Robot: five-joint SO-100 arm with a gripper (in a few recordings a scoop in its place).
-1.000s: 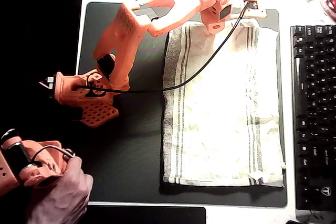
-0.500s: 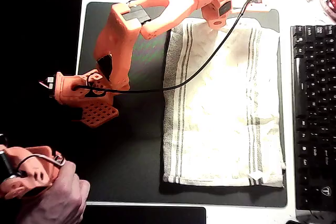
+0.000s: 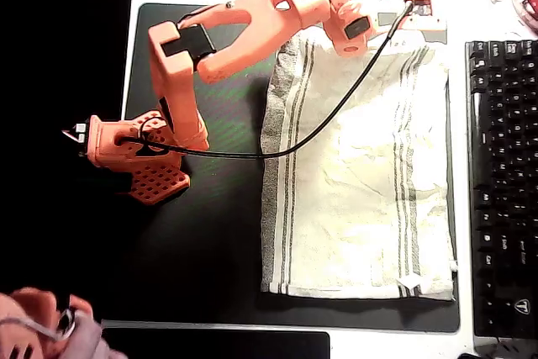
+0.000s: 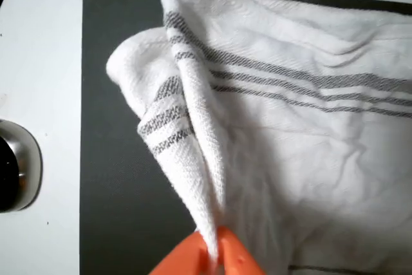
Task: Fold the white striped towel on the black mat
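Gripper (image 4: 214,249) is pinched tight on the top edge of the white striped towel (image 3: 357,174), and in the wrist view you can see the two orange fingertips (image 4: 239,260) closed with a ridge of cloth squeezed between them, the fabric tenting upward with its grey stripe bands bunched into a fold. Compared with a moment ago, the orange arm (image 3: 244,18) has swung its upper links up and toward the top of the overhead view, and the towel's top edge, which lay flat and square, has now lost its straight line where it is being gathered. That reads as the grasp being secured and the lift beginning, so the fold itself looks barely started. The rest of the towel lies flat on the black mat (image 3: 210,241), toward the mat's right side in the overhead view, close to the black keyboard (image 3: 503,174). Its long axis runs top to bottom in that view, stripes running along the length, bottom edge undisturbed near the mat's lower border. A black cable (image 3: 336,115) drapes across the upper cloth.
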